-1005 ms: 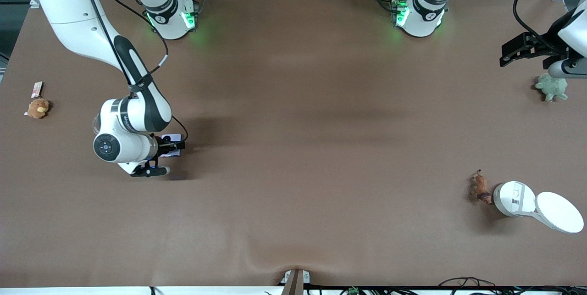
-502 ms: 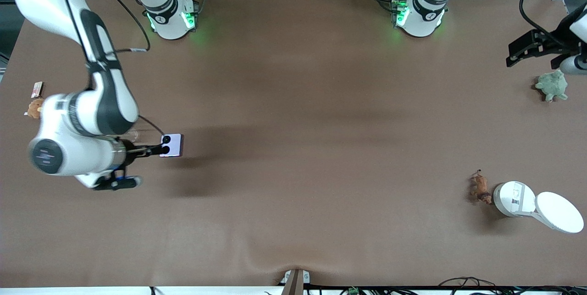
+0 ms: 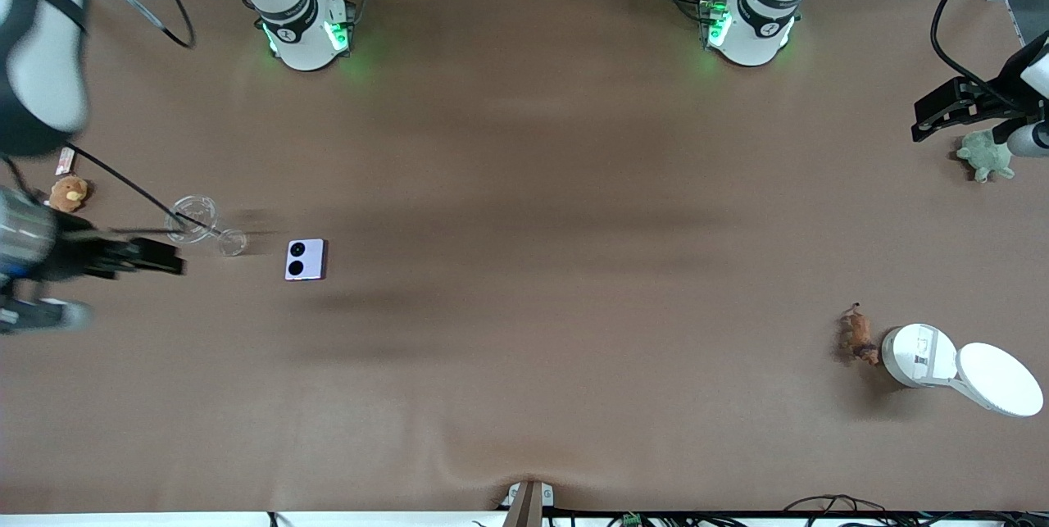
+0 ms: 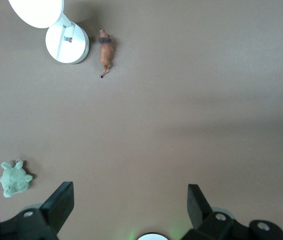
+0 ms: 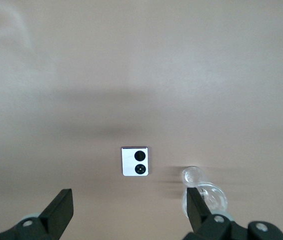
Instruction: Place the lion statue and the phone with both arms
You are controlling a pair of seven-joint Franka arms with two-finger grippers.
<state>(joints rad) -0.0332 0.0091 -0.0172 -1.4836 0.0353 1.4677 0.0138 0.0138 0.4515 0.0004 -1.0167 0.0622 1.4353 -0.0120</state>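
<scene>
Both grippers are up over the ends of the brown table (image 3: 524, 183), and the phone and the lion statue lie free on it.

The right gripper (image 3: 168, 263) hangs high over the right arm's end of the table, its fingers wide apart and holding nothing. The left gripper (image 3: 930, 119) hangs over the left arm's end, just beside the green plush turtle (image 3: 986, 156), also with fingers spread and empty. The white disc-shaped device (image 3: 957, 367) stands near the left arm's end, nearer to the front camera than the turtle. The clear glass (image 3: 199, 225) stands upright beside the phone (image 3: 305, 259), toward the right arm's end. The phone lies flat with its two black circles up. The lion statue (image 3: 858, 334) is just beside the white device. A small brown plush toy (image 3: 67, 193) sits near the table edge at the right arm's end.
</scene>
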